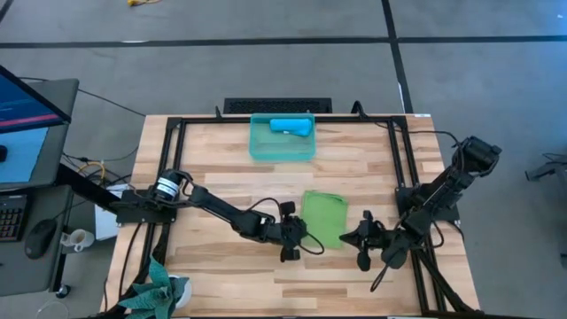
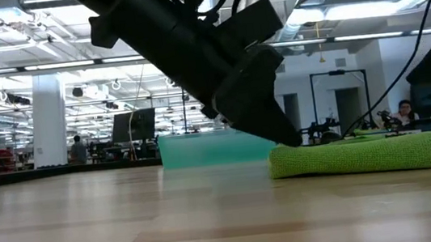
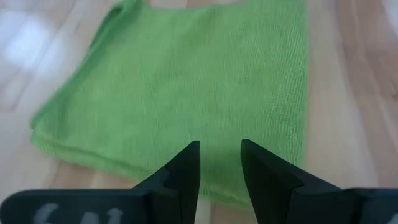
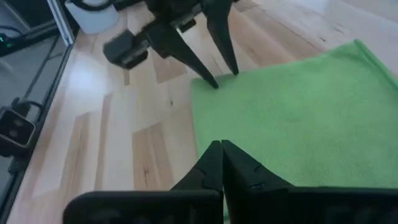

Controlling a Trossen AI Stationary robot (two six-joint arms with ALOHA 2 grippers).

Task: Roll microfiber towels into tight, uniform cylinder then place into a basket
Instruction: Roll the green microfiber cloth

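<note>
One towel is finished: the blue roll lies in the basket. Still flat mid-table, the green towel waits between the parted left gripper and the seemingly closed, empty right gripper.

Lime-green towel, fine knit texture. Sky-blue towel in see-through teal basket. Desk pale striped wood, black frame. Both pincers dark.

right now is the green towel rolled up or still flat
Flat, not rolled: the green towel lies folded on the table, layered edges showing in the left wrist view.
</note>
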